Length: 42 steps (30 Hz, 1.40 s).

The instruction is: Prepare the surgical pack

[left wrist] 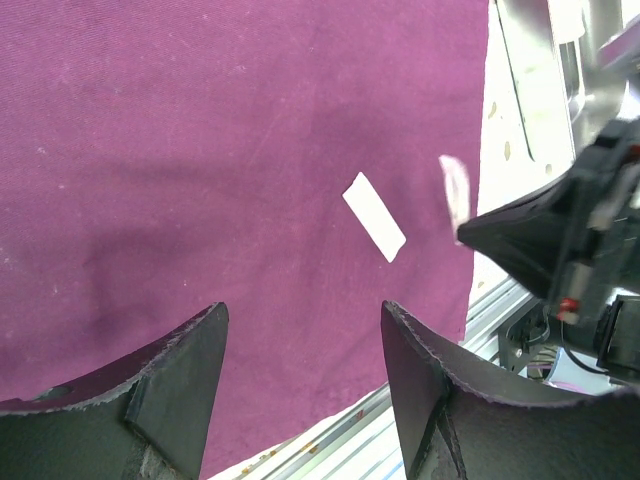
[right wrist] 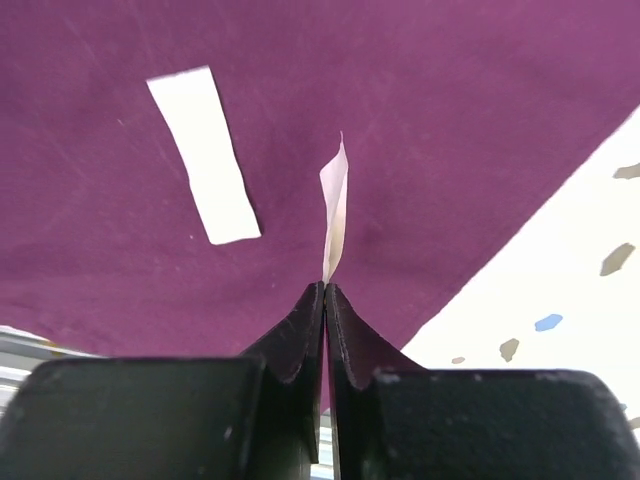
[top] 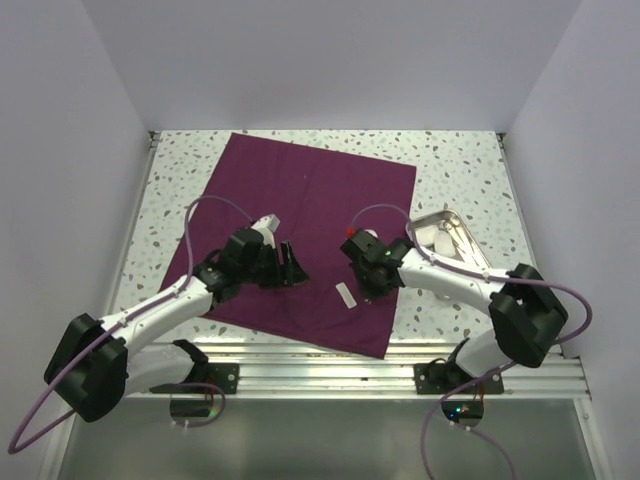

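Observation:
The dark purple cloth (top: 300, 230) lies spread flat on the table. A small white strip (top: 346, 296) lies on its near right part and also shows in the left wrist view (left wrist: 374, 216) and the right wrist view (right wrist: 205, 155). My right gripper (right wrist: 325, 288) is shut on a second thin white strip (right wrist: 335, 205), held edge-on just above the cloth near its right border. It hovers beside the lying strip in the top view (top: 372, 285). My left gripper (left wrist: 303, 315) is open and empty above the cloth's near part, left of the strip (top: 292, 268).
A silver metal tray (top: 470, 252) with white pieces and thin metal items stands right of the cloth, behind the right arm. An aluminium rail (top: 330, 362) runs along the table's near edge. The right gripper (left wrist: 545, 235) shows in the left wrist view.

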Each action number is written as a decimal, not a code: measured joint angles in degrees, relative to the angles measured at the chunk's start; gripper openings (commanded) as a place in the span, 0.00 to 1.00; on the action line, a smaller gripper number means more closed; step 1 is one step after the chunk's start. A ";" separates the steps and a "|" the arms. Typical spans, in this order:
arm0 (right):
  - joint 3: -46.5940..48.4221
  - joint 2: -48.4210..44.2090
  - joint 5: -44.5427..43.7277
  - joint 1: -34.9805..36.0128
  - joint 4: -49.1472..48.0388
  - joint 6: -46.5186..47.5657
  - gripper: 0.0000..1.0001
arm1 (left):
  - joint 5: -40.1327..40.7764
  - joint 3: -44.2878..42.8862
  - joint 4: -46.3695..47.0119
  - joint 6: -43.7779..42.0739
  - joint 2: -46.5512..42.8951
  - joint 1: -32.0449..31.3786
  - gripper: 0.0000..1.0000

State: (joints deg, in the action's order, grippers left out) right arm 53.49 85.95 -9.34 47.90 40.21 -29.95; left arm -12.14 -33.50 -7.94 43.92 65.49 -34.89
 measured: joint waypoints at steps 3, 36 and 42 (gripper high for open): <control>1.66 -0.76 -1.42 -0.90 1.14 0.02 0.02 | 0.02 0.00 -0.02 0.00 0.00 0.00 0.66; 4.07 0.28 -7.65 -41.07 5.88 9.33 0.65 | -2.91 -0.81 1.40 -0.02 4.31 -1.49 0.63; 4.04 -9.29 0.26 -35.36 5.77 9.20 0.68 | -5.70 0.31 6.95 3.19 8.46 -3.91 0.59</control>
State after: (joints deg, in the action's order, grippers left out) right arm 57.54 76.66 -9.08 12.53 45.98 -20.75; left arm -17.85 -33.19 -0.99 47.11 73.95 -38.81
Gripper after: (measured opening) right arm 0.691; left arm 0.602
